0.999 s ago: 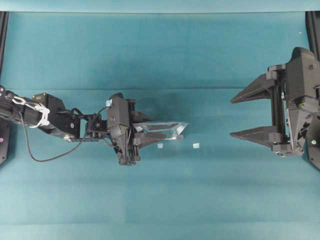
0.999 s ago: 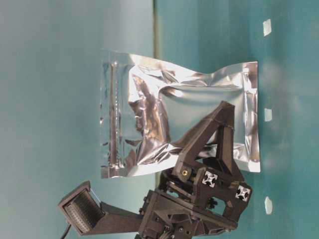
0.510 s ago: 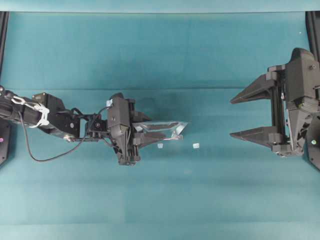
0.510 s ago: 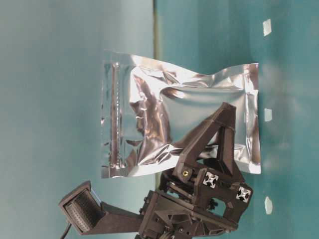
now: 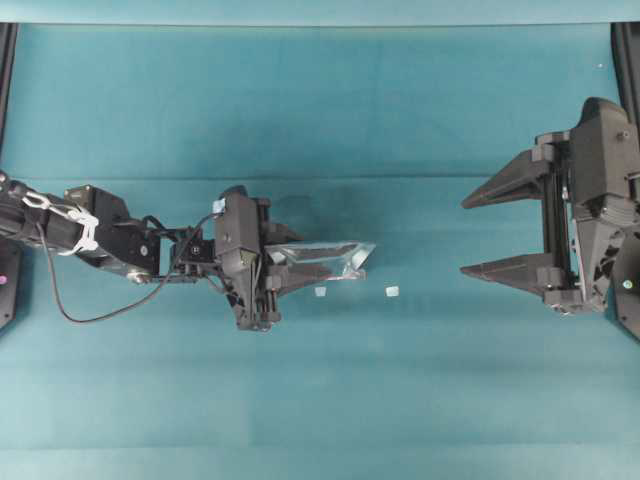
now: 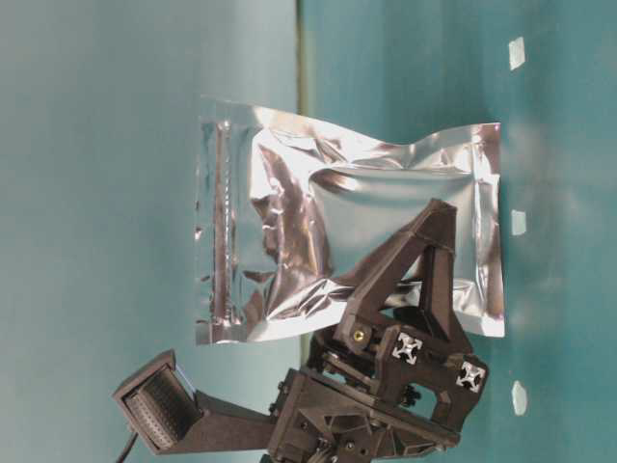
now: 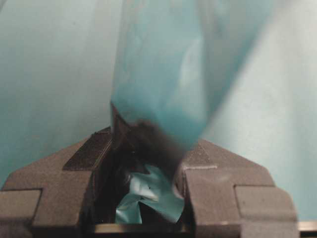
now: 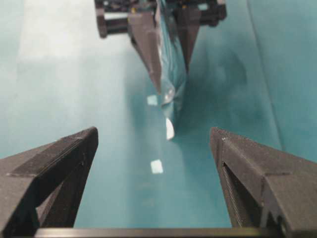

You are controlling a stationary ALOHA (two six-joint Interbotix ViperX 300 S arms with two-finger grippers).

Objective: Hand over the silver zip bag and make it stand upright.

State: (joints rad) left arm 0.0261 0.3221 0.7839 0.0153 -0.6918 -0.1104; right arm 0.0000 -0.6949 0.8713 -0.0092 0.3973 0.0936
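Teal cloth (image 5: 330, 110) covers the whole work surface, with two tiny white scraps (image 5: 392, 292) lying near its middle. Over it, left of centre, the left gripper (image 5: 300, 262) pinches the silver zip bag (image 5: 335, 258) by one edge, holding it on edge so that the overhead view shows it as a thin sliver. From table level the bag's (image 6: 347, 231) crinkled foil face and zip strip are plain. Well apart to the right, facing the bag, the right gripper (image 5: 505, 230) has its fingers spread wide with nothing between them.
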